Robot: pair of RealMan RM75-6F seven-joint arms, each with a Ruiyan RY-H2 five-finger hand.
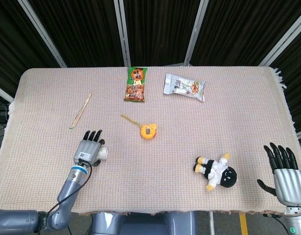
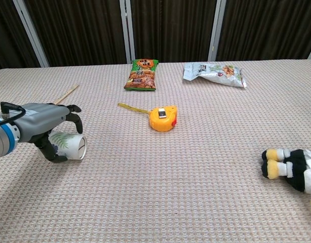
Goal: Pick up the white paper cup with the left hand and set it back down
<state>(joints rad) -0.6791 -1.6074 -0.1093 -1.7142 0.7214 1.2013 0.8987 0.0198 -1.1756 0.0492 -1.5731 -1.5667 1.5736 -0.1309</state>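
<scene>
On the left side of the table (image 1: 37,186), the left hand (image 1: 89,150) lies over the white paper cup (image 2: 69,144). The cup is on its side on the woven cloth, with its open mouth turned to the right. The fingers (image 2: 72,114) curve over the top of the cup and the thumb is under its near side, so the hand grips the cup while it rests on the table. A little behind the hand lie the chopsticks (image 1: 80,111). Toward the middle there is an orange tape measure (image 1: 148,131), and behind it a green snack bag (image 1: 136,84) and a white snack bag (image 1: 184,86). To the right lies a plush doll (image 1: 216,172). At the far right, the right hand (image 1: 285,176) is above the table's near right corner, with fingers apart, and holds nothing.
</scene>
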